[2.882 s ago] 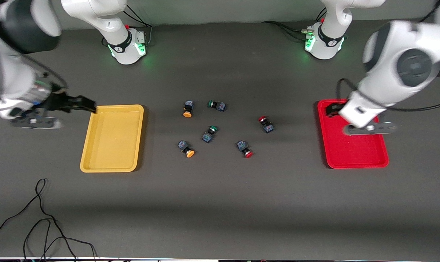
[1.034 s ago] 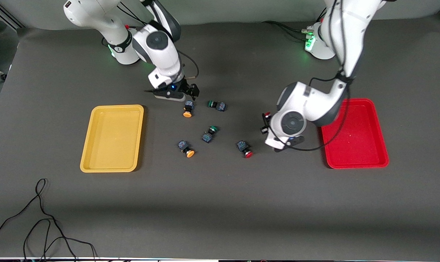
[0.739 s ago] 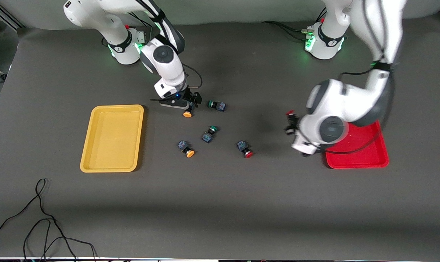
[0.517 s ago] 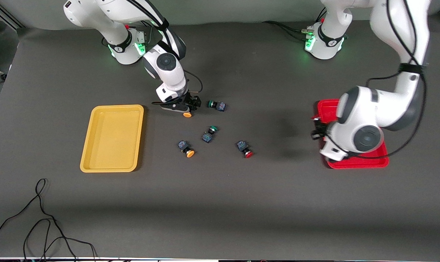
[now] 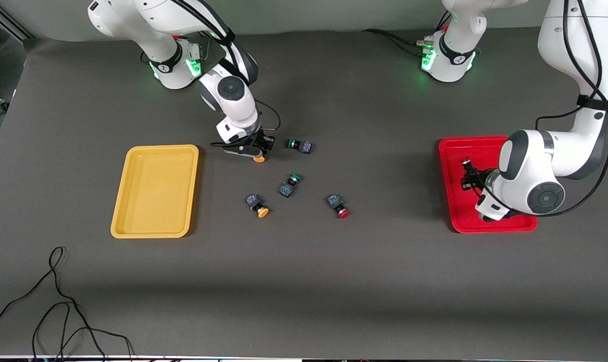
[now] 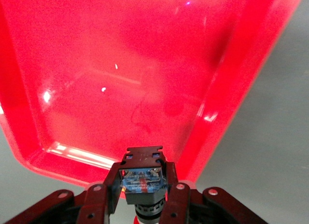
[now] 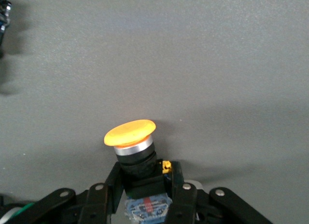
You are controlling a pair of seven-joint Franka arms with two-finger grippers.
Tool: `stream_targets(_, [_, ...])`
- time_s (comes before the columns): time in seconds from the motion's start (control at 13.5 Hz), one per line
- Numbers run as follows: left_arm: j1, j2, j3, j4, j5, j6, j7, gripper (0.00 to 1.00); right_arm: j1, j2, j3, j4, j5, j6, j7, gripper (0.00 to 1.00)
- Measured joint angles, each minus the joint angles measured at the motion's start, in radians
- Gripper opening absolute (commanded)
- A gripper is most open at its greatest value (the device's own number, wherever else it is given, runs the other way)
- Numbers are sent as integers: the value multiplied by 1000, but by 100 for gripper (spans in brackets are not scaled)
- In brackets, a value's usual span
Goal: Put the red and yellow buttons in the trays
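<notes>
Left gripper (image 6: 144, 204) over the red tray (image 6: 120, 74), fingers pinching 1 button (image 6: 143, 181), cap hidden. Right gripper (image 7: 145, 195) fingers pinch the yellow-capped button (image 7: 131, 137) on the bench (image 7: 193, 64); the front view hides its body.

A high camera faces me across my dark grey table (image 5: 304, 281), while my two wrist cameras look down close.

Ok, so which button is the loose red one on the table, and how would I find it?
Start at the red tray at the left arm's end of the table, then look toward the cluster of small buttons mid-table. The red button is the cluster's nearest one to that tray, lying alone on the dark mat. Its neighbours have a green cap or an orange cap; only this one's is red.
</notes>
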Motion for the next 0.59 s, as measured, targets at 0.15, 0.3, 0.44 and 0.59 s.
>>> stream_targets(0.15, [18,0,0,-68,0,80,9,0,0,0,0,7,0,0,0,24])
stream_targets(0.3, [28,0,0,-127,0,150,13,36,0,-13,-2,34,0,-42,0,24])
stream_targets(0.44, [29,0,-2,-146,0,162,13,98,-1,-57,-9,97,-2,-186,-7,24])
stream_targets(0.59, [29,-5,-4,-143,0,159,13,98,-2,-118,-33,191,-2,-370,-37,24])
